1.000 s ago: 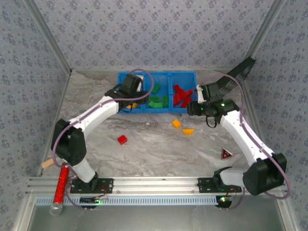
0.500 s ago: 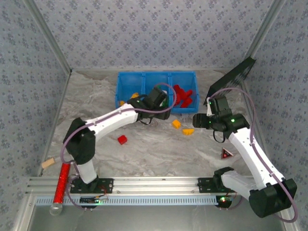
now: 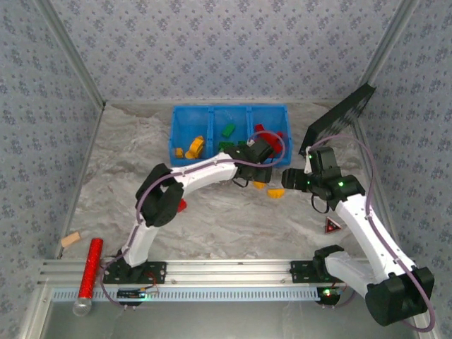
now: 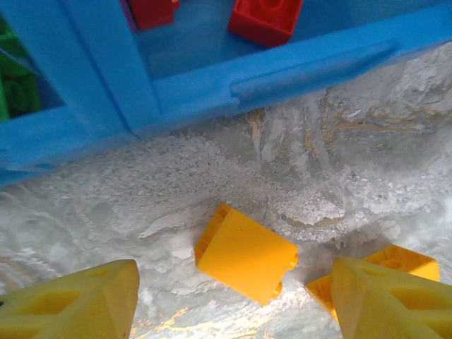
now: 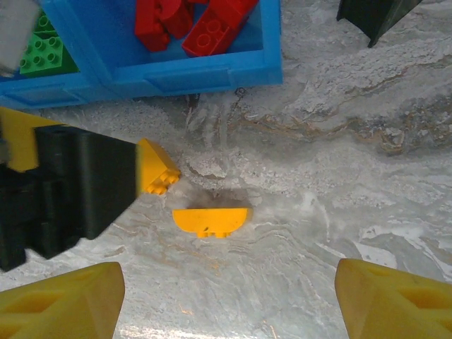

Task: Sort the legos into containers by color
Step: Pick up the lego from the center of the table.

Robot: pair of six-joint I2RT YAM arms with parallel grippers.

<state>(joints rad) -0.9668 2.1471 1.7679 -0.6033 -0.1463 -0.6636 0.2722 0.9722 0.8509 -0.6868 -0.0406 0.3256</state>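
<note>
A square yellow lego [image 4: 246, 254] lies on the marble just in front of the blue tray [image 4: 212, 85]. My left gripper [image 4: 236, 304] hovers open over it, one finger on each side, touching nothing. A rounded yellow lego [image 5: 210, 219] lies beside it, ahead of my open, empty right gripper [image 5: 229, 304]. From above, the left gripper [image 3: 256, 169] reaches across the front of the containers [image 3: 174, 138] and the right gripper [image 3: 288, 176] faces it. The compartments hold yellow legos [image 3: 194, 147] on the left, green [image 3: 227, 131] in the middle and red [image 3: 261, 131] on the right. A red lego [image 3: 181, 205] peeks out beside the left arm.
A black flat panel [image 3: 339, 116] leans at the back right. A small red triangle piece [image 3: 332, 226] lies by the right arm. A red glittery tube [image 3: 88, 272] and a wooden block [image 3: 69, 240] sit at the near left edge. The left gripper's black body [image 5: 70, 191] crowds the right wrist view.
The left arm swung right from the left compartment to the loose yellow legos. The right gripper drew back from the red compartment toward the table. Both sets of jaws widened.
</note>
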